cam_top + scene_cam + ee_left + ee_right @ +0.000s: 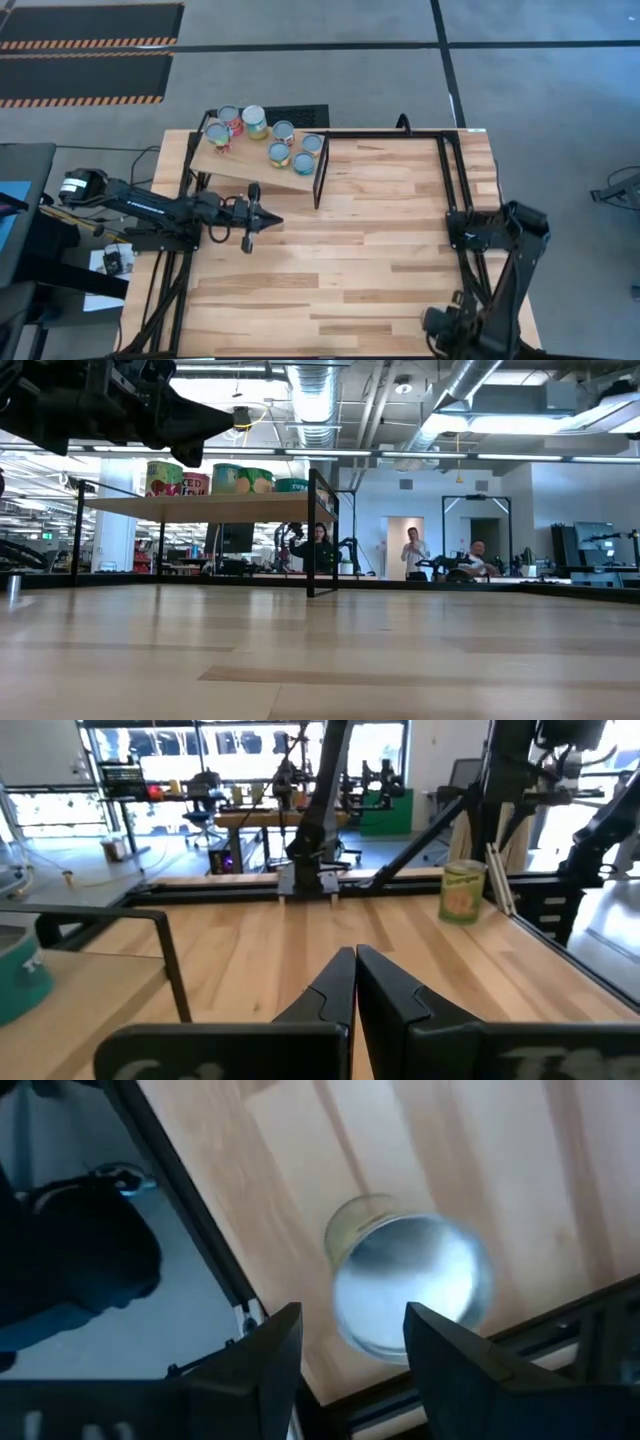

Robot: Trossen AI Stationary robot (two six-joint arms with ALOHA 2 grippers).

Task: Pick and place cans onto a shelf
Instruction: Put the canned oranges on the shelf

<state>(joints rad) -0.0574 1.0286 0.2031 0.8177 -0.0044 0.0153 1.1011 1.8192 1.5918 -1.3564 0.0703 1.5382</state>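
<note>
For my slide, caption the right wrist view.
Open right gripper poised above a yellow-labelled can on the table.

Even, bright overhead light is seen in the high view, with only faint shadows cast on the table. In the low view, long ceiling strip lights glare at upper right, and the arm at upper left is rendered as a dark silhouette. In the right wrist view, the can at centre is smeared by blur.
</note>
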